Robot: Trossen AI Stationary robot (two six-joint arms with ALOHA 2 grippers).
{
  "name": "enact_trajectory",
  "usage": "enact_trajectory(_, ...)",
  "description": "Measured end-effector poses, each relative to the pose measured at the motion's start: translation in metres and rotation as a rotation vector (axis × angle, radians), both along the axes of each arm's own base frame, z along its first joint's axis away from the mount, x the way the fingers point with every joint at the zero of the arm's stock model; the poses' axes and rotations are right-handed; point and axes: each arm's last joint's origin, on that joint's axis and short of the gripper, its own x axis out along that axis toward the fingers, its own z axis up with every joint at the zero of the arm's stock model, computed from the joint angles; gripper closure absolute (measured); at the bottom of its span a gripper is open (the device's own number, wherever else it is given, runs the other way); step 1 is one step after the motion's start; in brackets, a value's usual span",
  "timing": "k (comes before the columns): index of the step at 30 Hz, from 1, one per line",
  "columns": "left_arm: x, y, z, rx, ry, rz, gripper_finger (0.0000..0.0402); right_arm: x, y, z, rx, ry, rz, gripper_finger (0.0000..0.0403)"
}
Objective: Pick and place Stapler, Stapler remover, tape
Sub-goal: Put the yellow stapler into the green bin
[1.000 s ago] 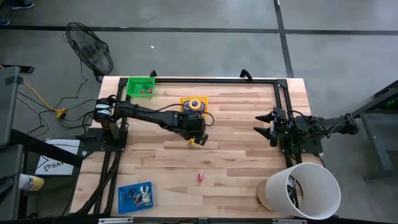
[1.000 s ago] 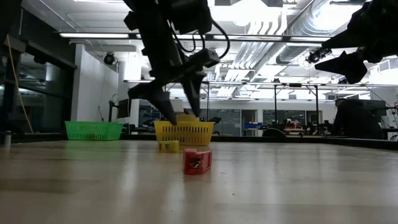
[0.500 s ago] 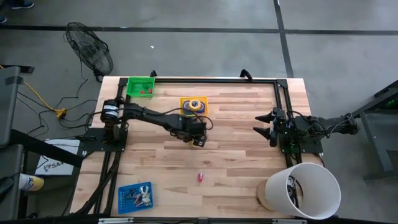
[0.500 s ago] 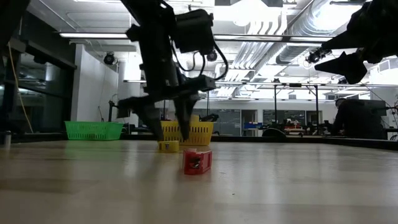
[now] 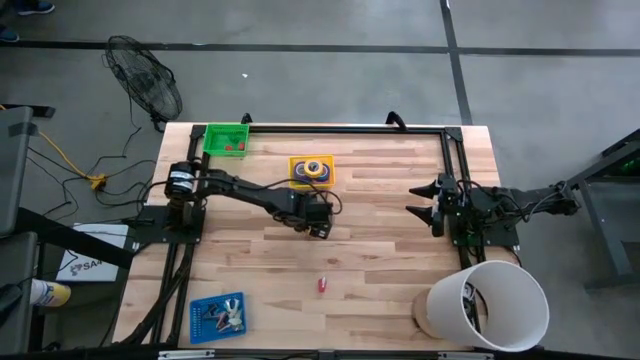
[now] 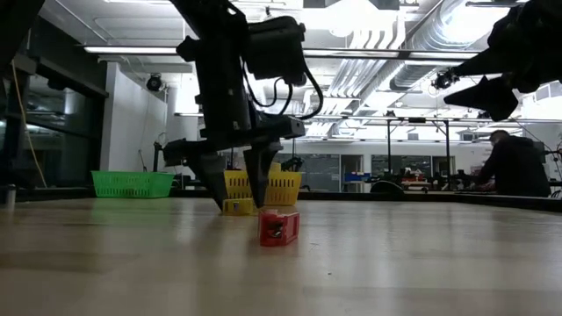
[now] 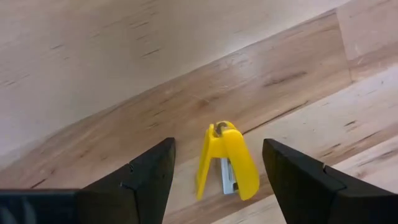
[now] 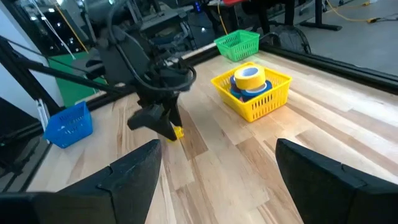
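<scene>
Stapler pick, approach phase. I have the left gripper (image 7: 214, 171) part open and empty, low over the table (image 5: 380, 250), one finger on each side of the yellow stapler (image 7: 225, 160). The stapler lies flat on the wood, directly between and just ahead of the fingertips, not touched by either. In the low view the fingers (image 6: 261, 180) point down and straddle it, their tips near the surface.

I judge this to be the moment before the grasp: the next move calls for a short further descent, then closing squarely on the stapler's sides so it does not twist out, then a lift toward a basket. Which basket is meant, I cannot tell.

Count, going outward from the left gripper:
- one yellow stapler, between the fingers;
- one red piece (image 5: 322, 285), near, on the open table; whether it is a stapler or a remover I cannot make out;
- one yellow basket (image 5: 326, 160), near, on the other side, holding stacked tape (image 8: 249, 79), a yellow roll over a blue one visible;
- one green basket (image 5: 210, 140), farther, with two small red items (image 5: 234, 147) inside;
- one blue basket (image 5: 199, 322), farther, contents unclear;
- one white bucket (image 5: 490, 305), farthest.

The right gripper (image 5: 430, 203) waits well apart at the table's edge, fingers parted, holding nothing.
</scene>
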Motion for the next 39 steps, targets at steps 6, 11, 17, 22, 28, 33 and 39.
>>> enact_trajectory(6, 0.000, -0.009, -0.004, 0.018, 0.008, 0.012, 0.0163, 0.000, 0.000, 0.000, 0.000, 0.001, 0.000, 0.0096)
enact_trajectory(11, -0.001, -0.009, -0.005, -0.009, 0.023, 0.009, 0.0191, 0.000, 0.000, 0.000, 0.000, 0.001, 0.000, 0.0096)
enact_trajectory(17, -0.002, -0.009, -0.006, -0.026, 0.039, 0.000, 0.0249, 0.000, 0.000, 0.000, 0.000, 0.001, 0.000, 0.0096)
enact_trajectory(22, -0.002, -0.011, -0.007, -0.066, 0.044, -0.013, 0.0286, 0.000, 0.000, 0.000, 0.000, 0.001, 0.000, 0.0096)
enact_trajectory(28, -0.004, -0.011, -0.006, -0.093, 0.056, -0.028, 0.0324, 0.000, 0.000, 0.000, 0.000, 0.001, 0.000, 0.0096)
enact_trajectory(33, -0.004, -0.013, -0.005, -0.132, 0.056, -0.055, 0.0350, 0.000, 0.000, 0.000, 0.000, 0.001, 0.000, 0.0096)
enact_trajectory(39, -0.014, -0.010, 0.007, -0.150, 0.090, -0.063, 0.0350, 0.000, 0.000, 0.000, 0.000, 0.001, 0.000, 0.0096)
